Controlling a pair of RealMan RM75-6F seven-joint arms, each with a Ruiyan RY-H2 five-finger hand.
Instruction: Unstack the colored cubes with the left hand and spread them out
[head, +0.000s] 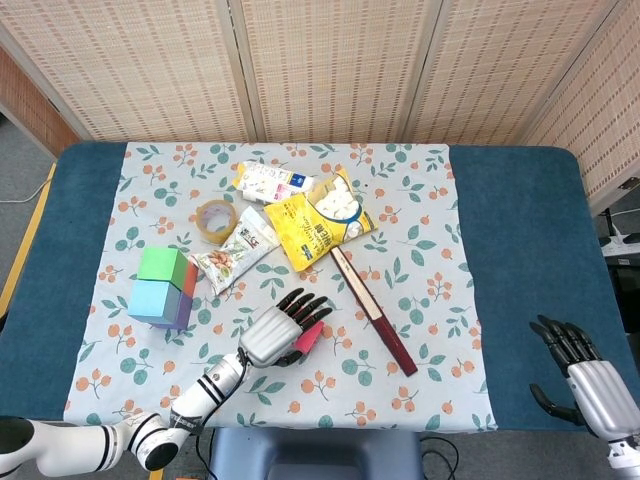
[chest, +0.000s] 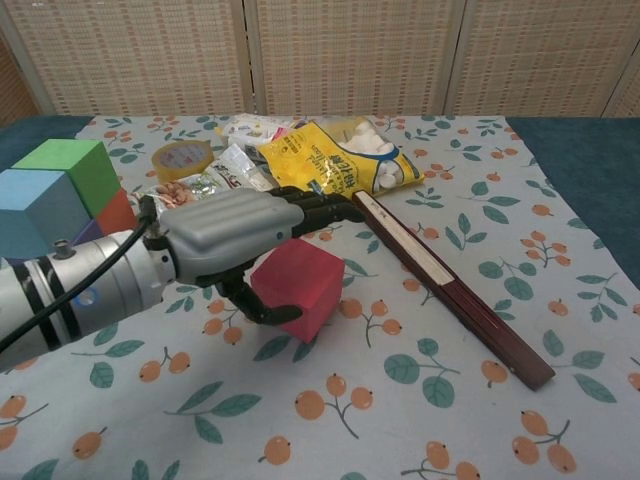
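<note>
The red cube (chest: 300, 288) sits on the flowered cloth near the table's front middle, also seen from above as the red cube (head: 309, 338). My left hand (chest: 235, 245) is held sideways at its left with open fingers pointing forward past it and the thumb against its left face; from the head view the left hand (head: 275, 333) covers most of the cube. At the left stands the stack: green cube (chest: 70, 170) and blue cube (chest: 35, 210) on top, orange cube (chest: 118, 212) and purple cube (chest: 86, 232) beneath. My right hand (head: 590, 380) hangs open over the table's front right corner.
A dark red folded fan (chest: 450, 285) lies diagonally to the right of the red cube. Behind it are a yellow snack bag (chest: 340, 165), a nut packet (head: 235, 252), a tape roll (chest: 182, 157) and a white packet (head: 272, 180).
</note>
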